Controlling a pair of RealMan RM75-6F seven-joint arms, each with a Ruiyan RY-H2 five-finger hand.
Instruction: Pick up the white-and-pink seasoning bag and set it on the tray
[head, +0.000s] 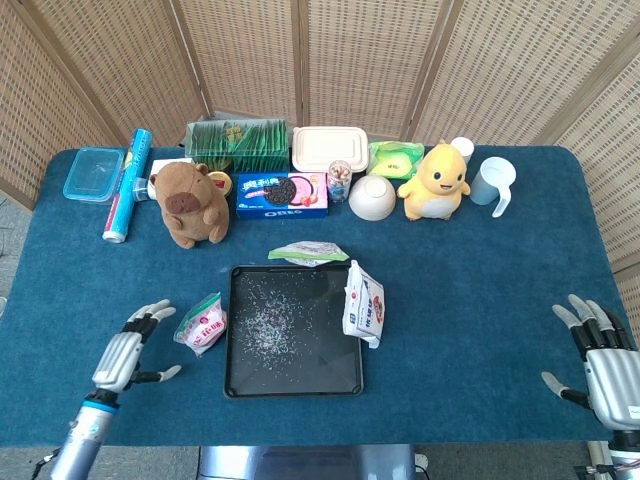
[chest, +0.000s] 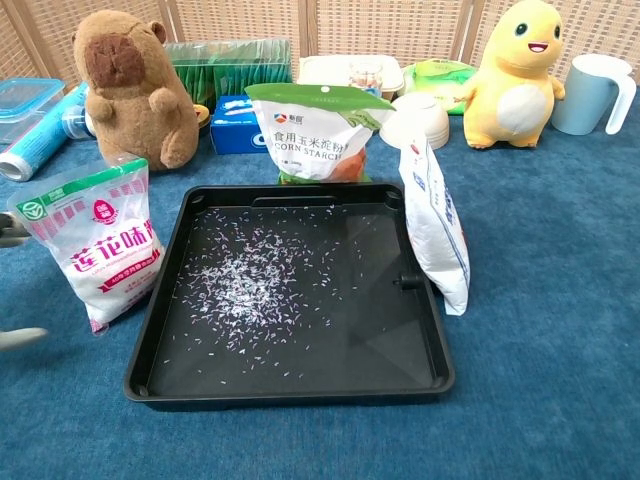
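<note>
The white-and-pink seasoning bag (head: 202, 324) (chest: 98, 242) stands on the blue cloth just left of the black tray (head: 240, 378) (chest: 290, 385). My left hand (head: 128, 346) is open, fingers spread, a short way left of the bag and not touching it; in the chest view only its fingertips (chest: 14, 337) show at the left edge. My right hand (head: 598, 358) hovers open at the table's front right corner, far from the bag.
A corn starch bag (chest: 318, 133) stands behind the tray and a white-and-blue bag (chest: 437, 225) leans on its right rim. Along the back stand a capybara plush (head: 190, 203), Oreo box (head: 282, 194), bowl (head: 371, 197), yellow duck toy (head: 437, 180) and cup (head: 493, 182).
</note>
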